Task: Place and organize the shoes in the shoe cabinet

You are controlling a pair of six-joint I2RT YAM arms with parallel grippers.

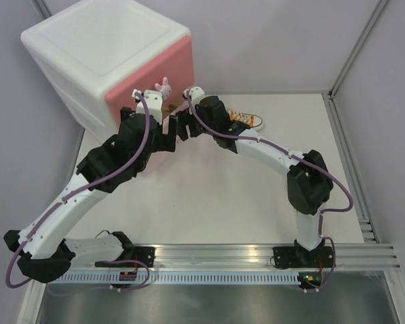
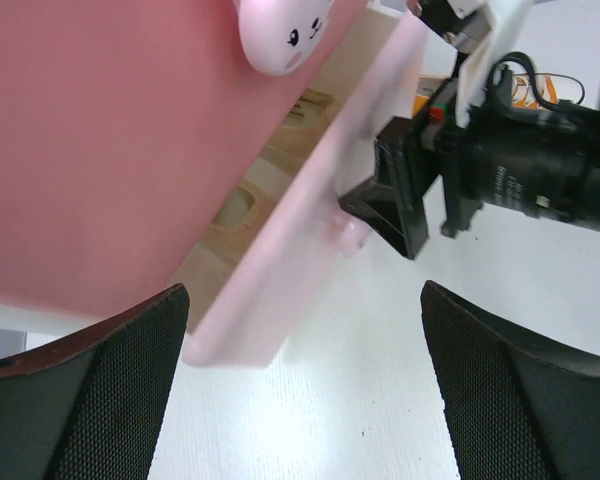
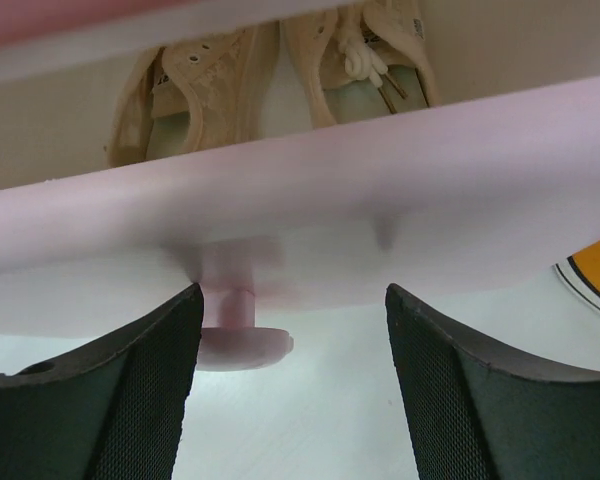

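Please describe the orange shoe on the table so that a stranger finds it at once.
Find the big white shoe cabinet with pink fronts at the far left of the table. Just right of the cabinet lies one orange sneaker with a white sole. The other shoes in view, cream sneakers, lie inside the open drawer.

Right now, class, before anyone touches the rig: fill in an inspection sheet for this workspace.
Surface: white table.
Job's things: shoe cabinet, lower drawer pulled out, two cream shoes inside; one orange shoe on the table to its right.
Clutter: nothing seen.
Grippers: left gripper open, empty; right gripper open, drawer knob between its fingers.
Cables: purple cables along both arms.
Surroundings: pale wall panels; metal rail at the near edge.
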